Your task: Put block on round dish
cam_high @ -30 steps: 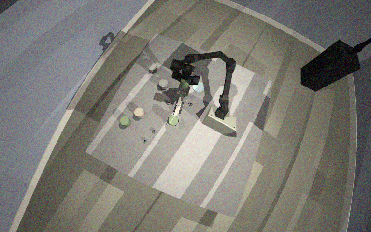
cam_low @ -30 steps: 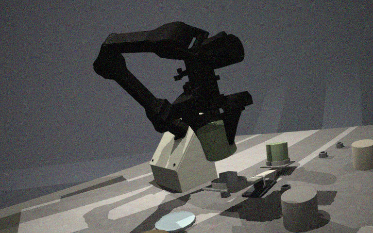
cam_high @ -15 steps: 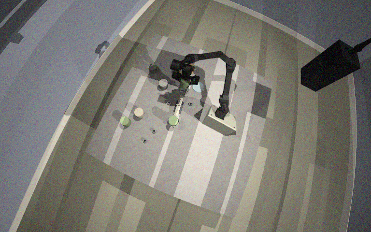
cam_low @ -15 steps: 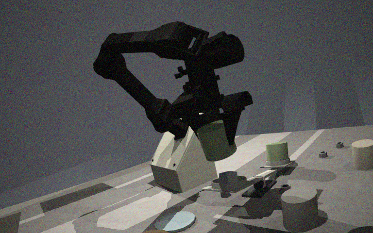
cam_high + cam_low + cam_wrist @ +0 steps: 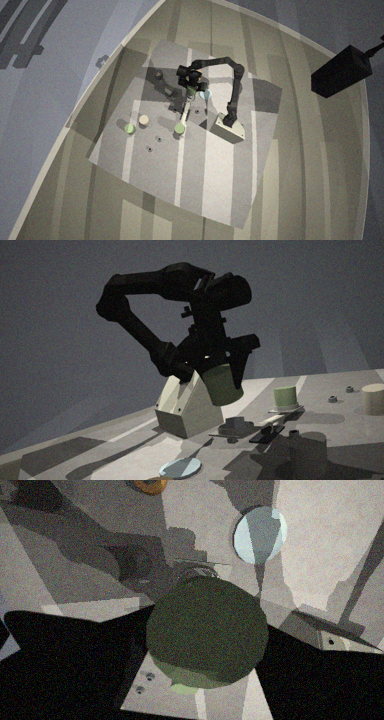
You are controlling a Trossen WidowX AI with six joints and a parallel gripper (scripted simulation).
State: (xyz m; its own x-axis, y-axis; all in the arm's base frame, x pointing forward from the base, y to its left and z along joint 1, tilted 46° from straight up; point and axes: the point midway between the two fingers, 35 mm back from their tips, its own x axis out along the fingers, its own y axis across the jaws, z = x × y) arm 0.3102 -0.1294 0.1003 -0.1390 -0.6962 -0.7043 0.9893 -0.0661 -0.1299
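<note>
My gripper (image 5: pixel 191 90) (image 5: pixel 222 384) (image 5: pixel 202 611) is shut on a green cup, which is tilted and raised above the near pan of the balance (image 5: pixel 185 113) (image 5: pixel 273 419). A dark grey block (image 5: pixel 235 422) sits uncovered on that pan, inside its low ring; it is not clear in the other views. The other green cup (image 5: pixel 179 128) (image 5: pixel 284 396) stands on the far end of the balance; a bit of it shows below the held cup in the wrist view. The pale blue round dish (image 5: pixel 204 94) (image 5: pixel 195 464) (image 5: pixel 245 540) lies beside the near end, with nothing on it.
A cream cylinder (image 5: pixel 143 120) (image 5: pixel 373 399) and a green cylinder (image 5: pixel 129 128) stand left in the top view. A shadowed cylinder (image 5: pixel 312 446) stands near the balance. Several small nuts (image 5: pixel 159 139) (image 5: pixel 332 399) lie around. An orange ring (image 5: pixel 150 486) lies near the dish.
</note>
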